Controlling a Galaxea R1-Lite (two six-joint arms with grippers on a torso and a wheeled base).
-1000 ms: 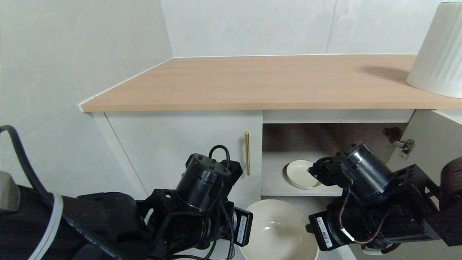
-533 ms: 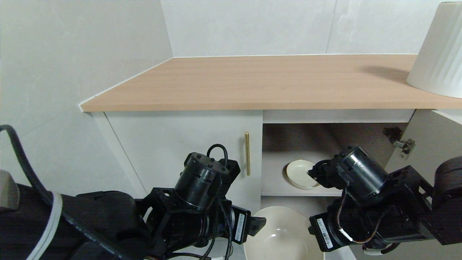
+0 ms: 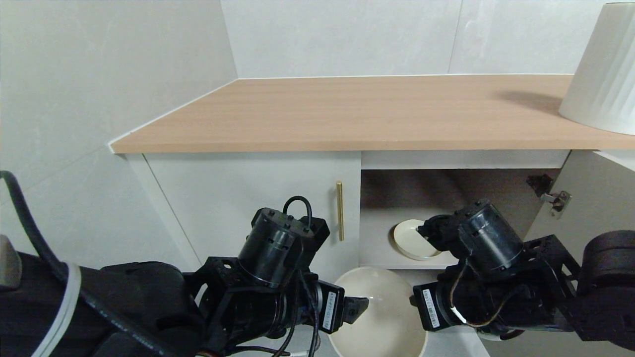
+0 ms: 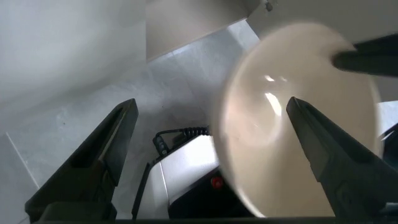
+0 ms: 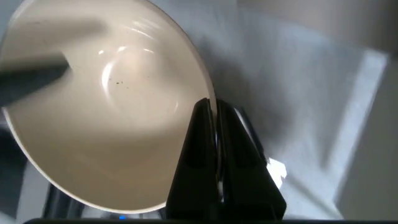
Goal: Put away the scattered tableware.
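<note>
Step in hand: stowing the bowl point(image 3: 377, 317) in the open cabinet point(image 3: 461, 186). The right end effector point(image 5: 214, 118) is clamped on the bowl's rim, one finger inside and one outside; it holds the bowl low, in front of the cabinet opening. The left end effector point(image 4: 211, 106) has its fingers spread wide and grips nothing; it sits just beside the bowl's opposite rim. A small plate point(image 3: 409, 240) lies on the shelf point(image 3: 377, 255), beyond and above the right end effector; the bowl appears lower than the shelf edge.

Next move, as judged: raise the bowl clear of the shelf edge; carry it forward into the free space beside the plate; level it; release. Keep the left end effector clear of the closed door's handle point(image 3: 340, 210).
</note>
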